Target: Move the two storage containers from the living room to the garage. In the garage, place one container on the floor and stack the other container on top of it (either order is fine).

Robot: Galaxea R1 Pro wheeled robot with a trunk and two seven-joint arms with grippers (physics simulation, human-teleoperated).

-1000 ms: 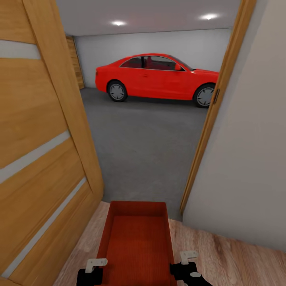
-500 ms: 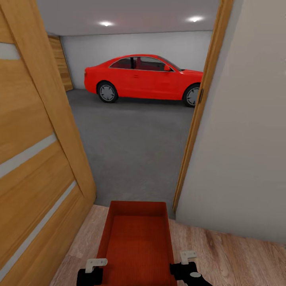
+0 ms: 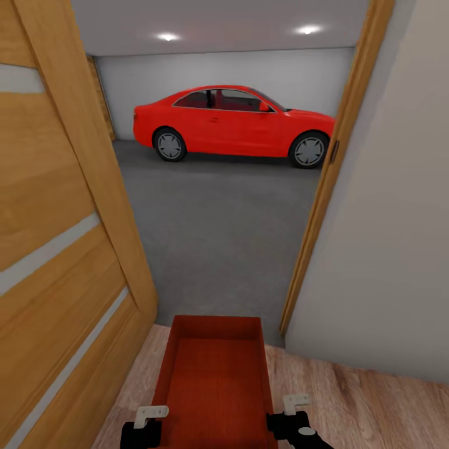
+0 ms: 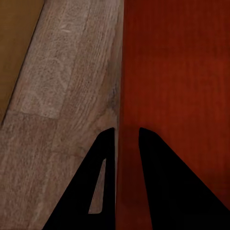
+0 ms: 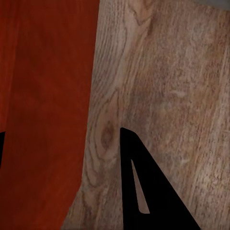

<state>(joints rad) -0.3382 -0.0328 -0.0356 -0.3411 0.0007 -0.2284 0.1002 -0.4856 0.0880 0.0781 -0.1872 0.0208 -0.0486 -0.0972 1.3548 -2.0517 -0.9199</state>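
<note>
Head view has me at the garage doorway, carrying one storage container [image 3: 215,380] low ahead over the wood planks. Left end effector [image 4: 127,139] and right end effector [image 3: 293,416] each pinch a long wall. Next I drive through onto the concrete floor [image 3: 224,237], minding the door [image 3: 56,249].

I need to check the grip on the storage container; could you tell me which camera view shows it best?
The left wrist view: the left gripper has a finger on each side of the storage container wall. The right wrist view shows one finger outside that wall; the head view shows the tub with its near end cut off.
</note>
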